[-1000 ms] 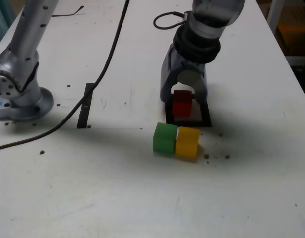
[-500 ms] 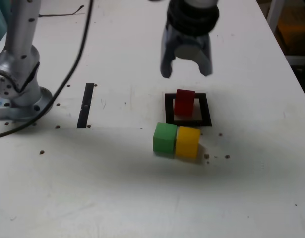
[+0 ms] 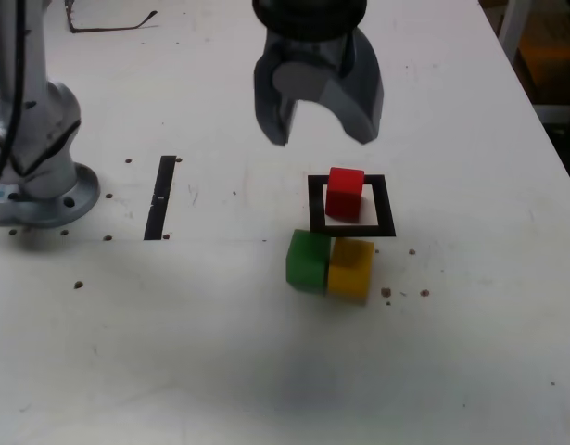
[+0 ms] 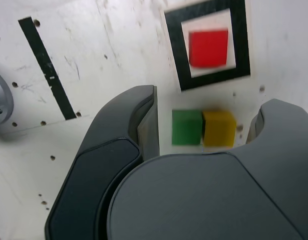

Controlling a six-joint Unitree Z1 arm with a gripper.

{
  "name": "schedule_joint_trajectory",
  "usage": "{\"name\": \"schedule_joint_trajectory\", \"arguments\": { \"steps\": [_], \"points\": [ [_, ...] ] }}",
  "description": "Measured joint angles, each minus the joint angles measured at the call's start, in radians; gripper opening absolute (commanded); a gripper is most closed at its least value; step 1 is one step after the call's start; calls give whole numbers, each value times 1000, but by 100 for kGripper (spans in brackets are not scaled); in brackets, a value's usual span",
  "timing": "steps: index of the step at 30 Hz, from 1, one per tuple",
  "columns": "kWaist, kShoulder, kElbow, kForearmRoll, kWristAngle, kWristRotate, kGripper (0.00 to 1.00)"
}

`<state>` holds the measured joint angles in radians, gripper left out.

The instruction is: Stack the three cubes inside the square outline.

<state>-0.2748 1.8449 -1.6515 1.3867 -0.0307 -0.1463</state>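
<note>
White table (image 3: 470,371) lies bare around the red cube (image 3: 345,193) inside the square outline (image 3: 388,209); end effector (image 3: 320,137) hangs empty, jaws apart.

silver arm (image 3: 30,111), dark grey end effector (image 3: 320,137).

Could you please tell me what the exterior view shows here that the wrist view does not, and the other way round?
Only the exterior view shows the open grey gripper from outside, hanging empty above the white table, plus dark glasses at the far edge.

Only the wrist view looks straight down on the cubes' tops, between the jaws.

Both show the small red cube inside the black square outline, the green cube touching the yellow cube outside it, the narrow black strip and the arm's metal base.
</note>
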Motion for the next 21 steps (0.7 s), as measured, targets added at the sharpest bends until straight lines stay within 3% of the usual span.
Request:
{"name": "schedule_joint_trajectory", "arguments": {
  "steps": [9, 16, 21],
  "points": [
    [-165, 8, -31, 35, 10, 66, 78],
    [-234, 71, -99, 26, 48, 204, 87],
    [-264, 107, -122, 24, 95, 333, 90]
  ]
}}
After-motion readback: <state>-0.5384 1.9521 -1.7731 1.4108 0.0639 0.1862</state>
